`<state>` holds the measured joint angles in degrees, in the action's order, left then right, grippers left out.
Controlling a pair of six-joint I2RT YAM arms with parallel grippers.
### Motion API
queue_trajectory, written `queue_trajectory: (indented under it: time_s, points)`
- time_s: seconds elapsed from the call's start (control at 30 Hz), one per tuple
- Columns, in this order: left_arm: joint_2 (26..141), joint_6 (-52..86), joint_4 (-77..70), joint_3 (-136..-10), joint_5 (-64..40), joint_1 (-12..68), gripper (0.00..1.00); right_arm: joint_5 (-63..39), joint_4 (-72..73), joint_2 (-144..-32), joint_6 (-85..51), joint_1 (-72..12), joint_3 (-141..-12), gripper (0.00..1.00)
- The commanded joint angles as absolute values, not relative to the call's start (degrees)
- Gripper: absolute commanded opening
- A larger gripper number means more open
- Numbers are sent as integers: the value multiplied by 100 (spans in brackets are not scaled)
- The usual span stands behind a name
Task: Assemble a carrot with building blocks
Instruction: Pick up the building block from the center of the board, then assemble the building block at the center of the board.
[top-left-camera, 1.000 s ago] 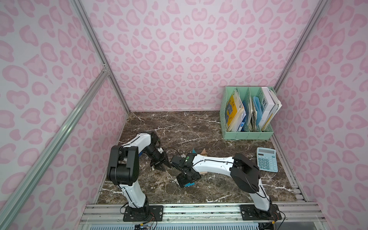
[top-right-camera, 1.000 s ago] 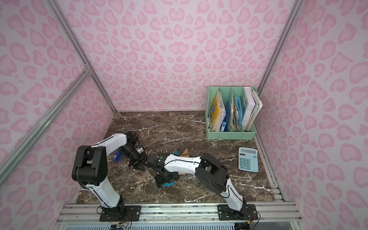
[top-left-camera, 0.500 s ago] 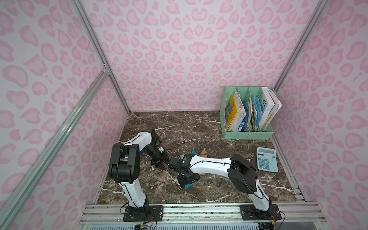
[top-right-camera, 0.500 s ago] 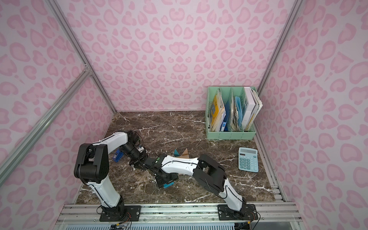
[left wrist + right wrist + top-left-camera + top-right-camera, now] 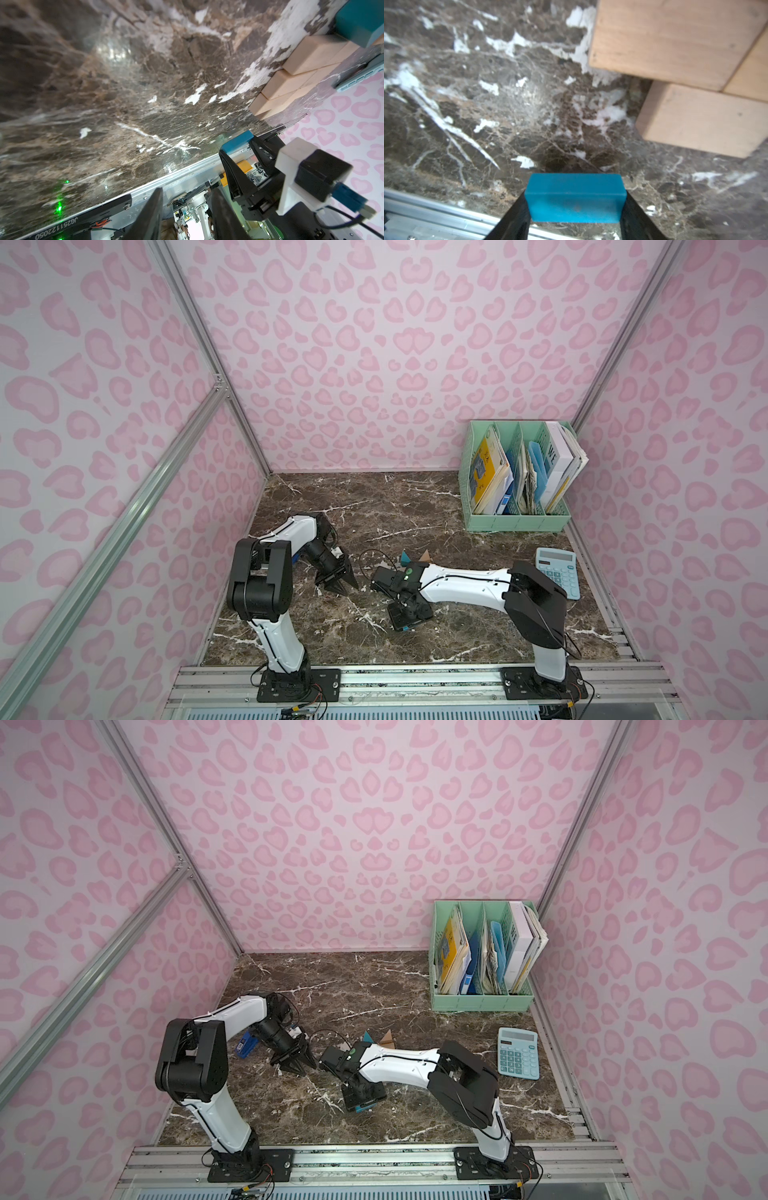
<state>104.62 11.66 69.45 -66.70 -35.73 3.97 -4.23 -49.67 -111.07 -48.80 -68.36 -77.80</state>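
Ok so, starting at the front: both arms are bolted to the metal rail (image 5: 415,672) along the bottom edge of both top views, and the brown marble table (image 5: 374,497) runs back from there.

Closest to the rail, a bit below the centre of the frame, is the right gripper (image 5: 409,622), pointing down at the marble. It's clamped on the blue block (image 5: 575,199). In the right wrist view the two black fingers (image 5: 510,226) press against either end of it at bottom centre. The left wrist view shows the same block pinched at the tips. Can't tell if it's touching the table or not. It sits apart from the carrot (image 5: 675,41), whose tan blocks fill the upper right of the right wrist view, with bare marble in between.

A little further back, left of centre, is the left gripper (image 5: 344,587). Its jaws are parted with nothing between them, and the left wrist view shows that empty gap at its bottom edge.

In both top views the carrot's body is mostly hidden under the white right arm. Only the blue triangle (image 5: 405,559) and the tan triangle (image 5: 424,556) peek out just behind it, side by side. In the left wrist view the tan pieces lie in a touching row at upper right.

Off to the right is a light-blue calculator (image 5: 557,572). A mint file organizer (image 5: 515,524) stuffed with books stands in the back right corner.
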Motion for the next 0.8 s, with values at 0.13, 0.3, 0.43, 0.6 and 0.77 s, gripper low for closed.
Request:
queue_trajectory:
  time_s: [0.13, 0.3, 0.43, 0.6, 0.77]
  points:
    - [10475, 1171, 6930, -6654, -3706, 391, 40, -548, -4805, -10767, -5186, -6542, -7174, 56]
    - [10359, 1248, 6854, -6545, -3726, 393, 40, -467, -4834, -10793, -5081, -6341, -7170, 57]
    - [10271, 1291, 6798, -6438, -3753, 389, 40, -398, -4912, -10868, -5018, -6211, -7207, 58]
    - [10205, 1338, 6777, -6391, -3749, 390, 40, -330, -4956, -10891, -4981, -6135, -7188, 58]
    - [10147, 1395, 6744, -6363, -3751, 388, 40, -290, -4911, -10871, -4961, -6049, -7161, 59]
